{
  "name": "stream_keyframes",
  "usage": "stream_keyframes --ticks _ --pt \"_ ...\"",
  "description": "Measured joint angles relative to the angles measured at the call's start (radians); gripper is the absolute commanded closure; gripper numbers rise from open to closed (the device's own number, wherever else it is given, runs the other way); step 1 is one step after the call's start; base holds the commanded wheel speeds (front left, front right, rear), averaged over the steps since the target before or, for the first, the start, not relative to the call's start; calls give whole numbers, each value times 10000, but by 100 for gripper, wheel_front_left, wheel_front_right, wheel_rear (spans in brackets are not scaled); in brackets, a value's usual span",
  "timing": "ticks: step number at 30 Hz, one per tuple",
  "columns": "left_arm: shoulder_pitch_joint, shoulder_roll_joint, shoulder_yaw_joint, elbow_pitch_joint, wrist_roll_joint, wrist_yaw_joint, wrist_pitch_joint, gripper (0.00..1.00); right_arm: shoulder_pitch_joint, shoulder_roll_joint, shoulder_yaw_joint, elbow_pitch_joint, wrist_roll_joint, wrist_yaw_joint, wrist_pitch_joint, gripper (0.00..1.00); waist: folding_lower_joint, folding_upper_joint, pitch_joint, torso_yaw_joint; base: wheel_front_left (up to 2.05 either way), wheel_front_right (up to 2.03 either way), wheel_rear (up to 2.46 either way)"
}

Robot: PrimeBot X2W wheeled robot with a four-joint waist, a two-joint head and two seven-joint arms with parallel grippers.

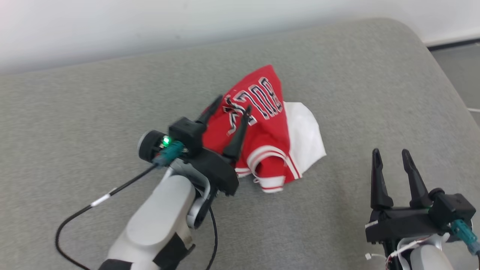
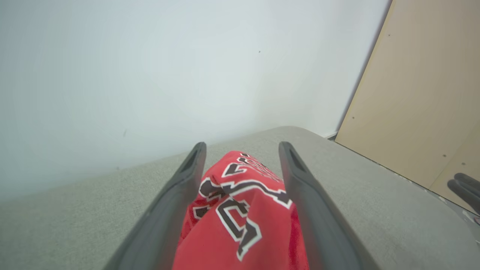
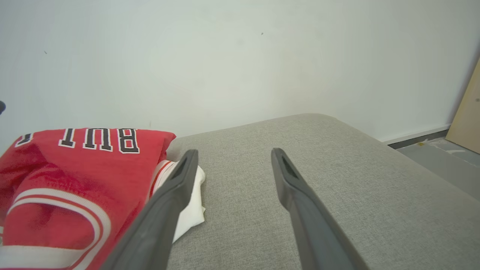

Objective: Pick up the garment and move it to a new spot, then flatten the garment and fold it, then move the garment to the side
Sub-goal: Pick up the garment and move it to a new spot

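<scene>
Now the left gripper (image 1: 233, 103), fingers spread, is above the crumpled garment (image 1: 273, 127) lying centrally on the cushion (image 1: 93, 123); sinking lower before pinching should gather a thicker bunch. The right gripper (image 1: 390, 153) is hovering near right, fingers apart.

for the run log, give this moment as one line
step: pick up | left gripper: open above crumpled garment | right gripper: open, apart from it | surface: grey cushion
</scene>
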Motion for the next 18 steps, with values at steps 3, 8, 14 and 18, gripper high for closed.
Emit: stream_keyframes --ticks 3,8,14,18 --pt "196 165 654 -886 44 253 -35 0 228 -2 -19 -33 -127 0 2 0 0 0 -228 326 0 0 0" --pt "1418 940 1578 -2079 291 466 -35 0 415 0 -113 -104 -303 0 2 0 -1 0 -686 842 0 0 0" --pt "2906 1701 2548 -3440 437 405 -36 0 718 0 -196 -224 -399 0 102 0 -2 0 -1192 1413 0 0 0" --pt "4100 2111 3306 -4197 596 485 -35 0 929 0 -234 -351 -403 0 201 0 -2 -1 -1517 1701 0 0 0"
